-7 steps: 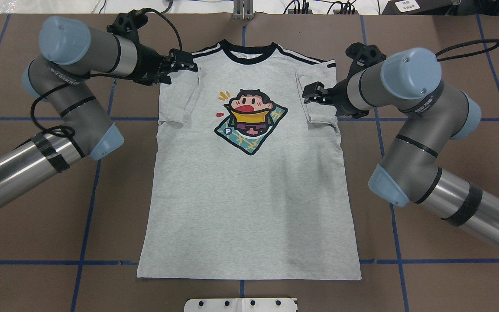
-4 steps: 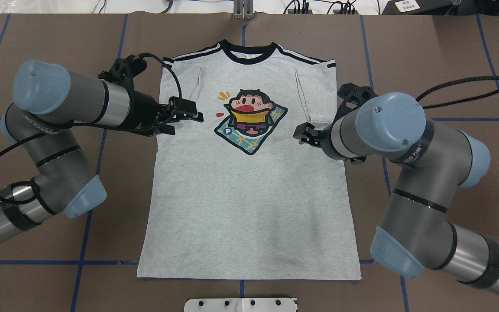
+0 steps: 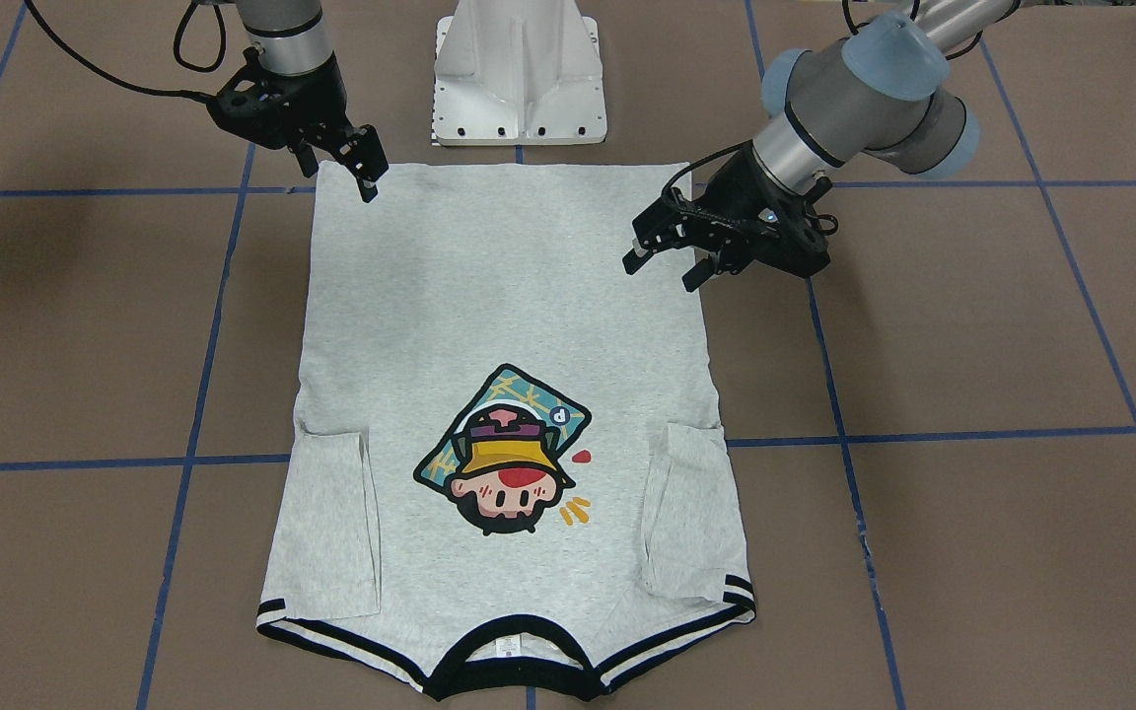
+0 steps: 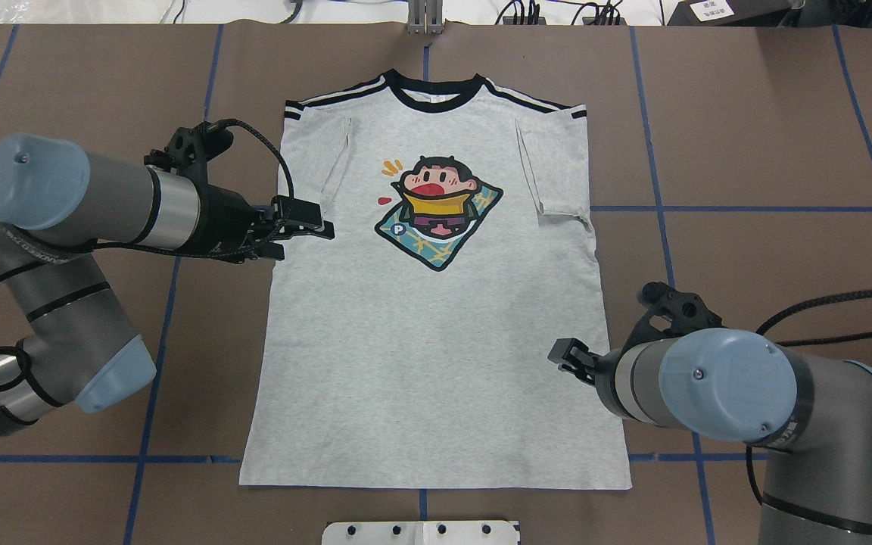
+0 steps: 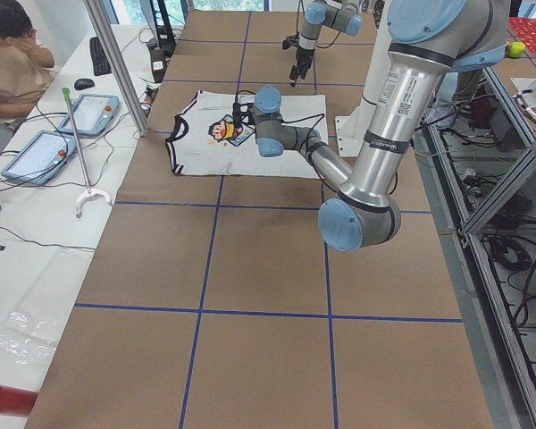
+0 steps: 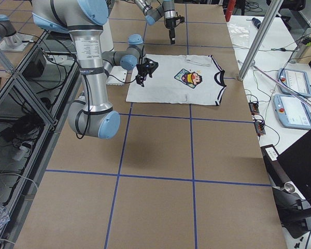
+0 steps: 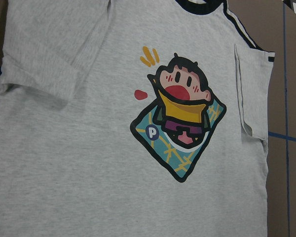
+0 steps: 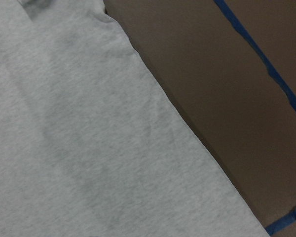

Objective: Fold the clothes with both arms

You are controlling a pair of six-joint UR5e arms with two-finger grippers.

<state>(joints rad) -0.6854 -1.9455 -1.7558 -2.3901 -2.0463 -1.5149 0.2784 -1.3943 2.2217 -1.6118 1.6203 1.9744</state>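
Note:
The grey T-shirt [image 4: 436,341] lies flat and face up on the brown table cover, collar far from the robot. Both short sleeves are folded inward onto the body, and the cartoon print [image 4: 438,213] shows. My left gripper [image 4: 322,221] hovers open and empty over the shirt's left edge, just below the folded left sleeve [image 4: 315,163]; it also shows in the front-facing view [image 3: 662,268]. My right gripper [image 4: 563,354] hovers open and empty over the shirt's right edge, lower down toward the hem; it also shows in the front-facing view [image 3: 368,177]. The wrist views show only shirt [image 7: 89,173] [image 8: 64,148] and table.
The white pedestal [image 3: 519,69] stands just behind the hem. Blue tape lines [image 4: 746,208] grid the brown table cover. An operator [image 5: 9,54] sits at a side table with tablets [image 5: 85,112] beyond the collar end.
Both grippers have moved from the folded sleeves back toward the hem along the shirt's side edges, the right one farther than the left. The shirt has stayed flat.

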